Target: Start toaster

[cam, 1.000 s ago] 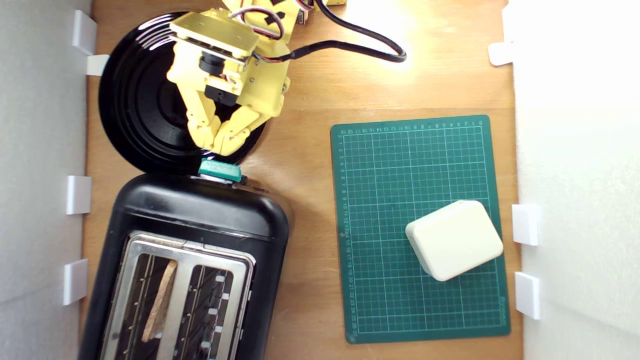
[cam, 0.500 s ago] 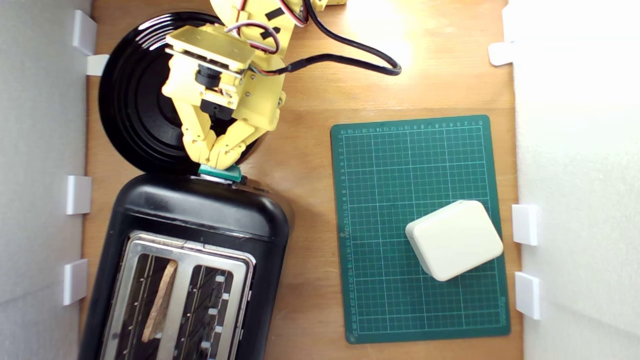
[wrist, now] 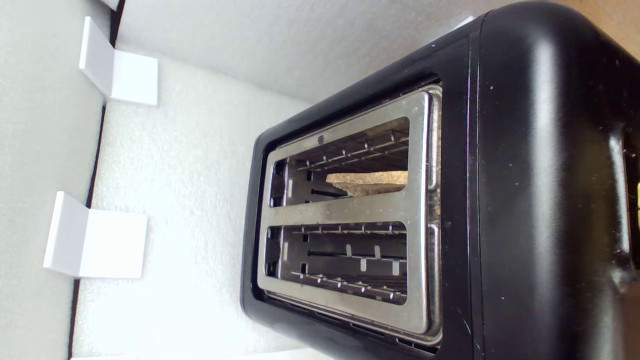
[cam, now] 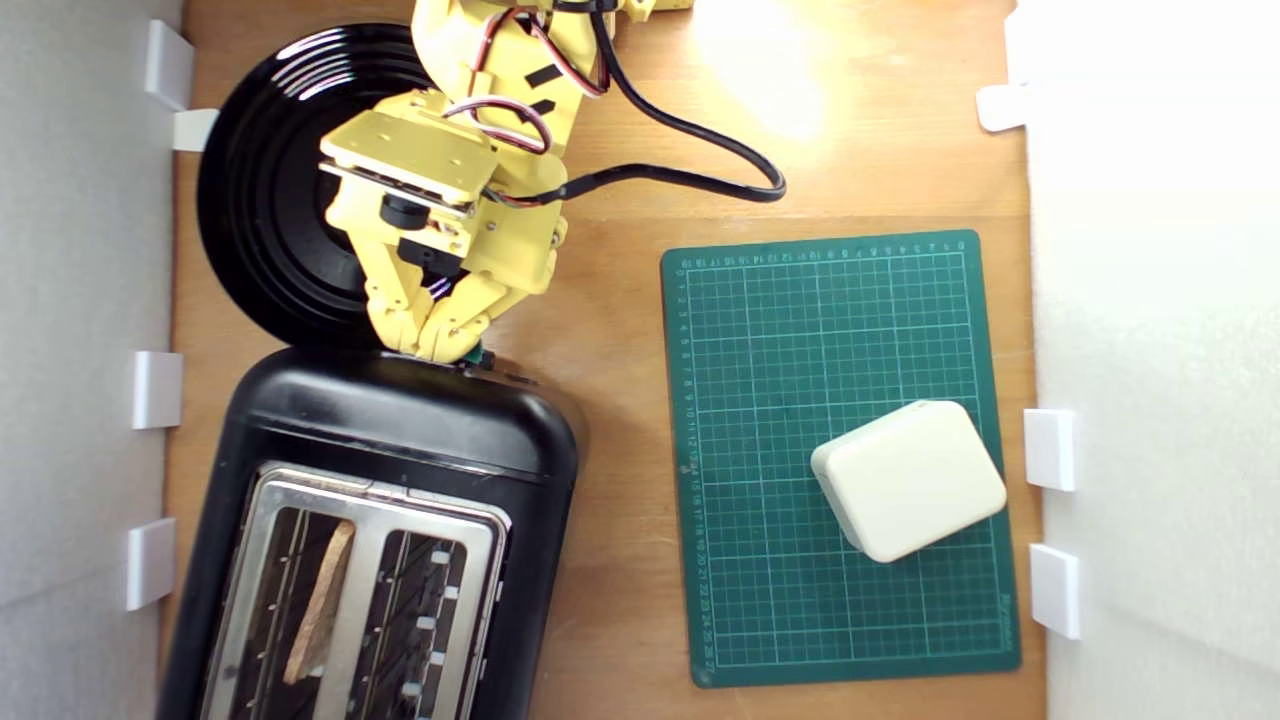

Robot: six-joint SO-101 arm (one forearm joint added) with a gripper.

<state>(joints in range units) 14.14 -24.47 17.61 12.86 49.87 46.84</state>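
Pressing down at the toaster [cam: 400, 430] end, gripper [cam: 432, 345] closed and empty over the lever, bread slice [cam: 322, 600] in one slot

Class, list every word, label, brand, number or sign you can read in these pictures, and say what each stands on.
Green cutting mat: rows of small ruler numbers run along its top and left edges in the exterior view, too small and blurred to quote.
Toaster: no brand or label readable in either view.
Cream box, black plate, arm: no text visible.
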